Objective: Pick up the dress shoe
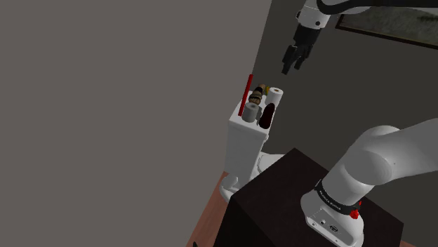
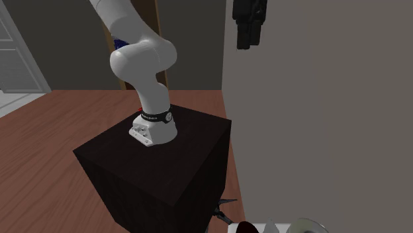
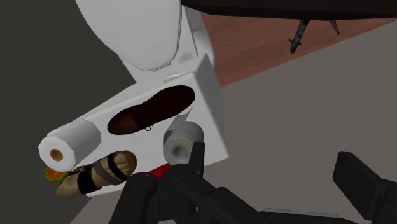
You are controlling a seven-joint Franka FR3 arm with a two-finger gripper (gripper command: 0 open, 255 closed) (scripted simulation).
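Observation:
The dress shoe is dark reddish brown and lies on the lid of a white toilet tank. In the shoulder view the shoe rests at the lid's right side. My black gripper hangs well above it, a little to the right, with nothing in it. Its fingers stand apart in the wrist view, so the gripper is open. In the second exterior view the gripper is high against the grey wall, and the shoe's tip peeks in at the bottom edge.
Crowded beside the shoe on the lid are two white paper rolls, a red stick and a tan, black-banded object. The toilet bowl sits below the tank. The dark stand is close by, on a wood floor.

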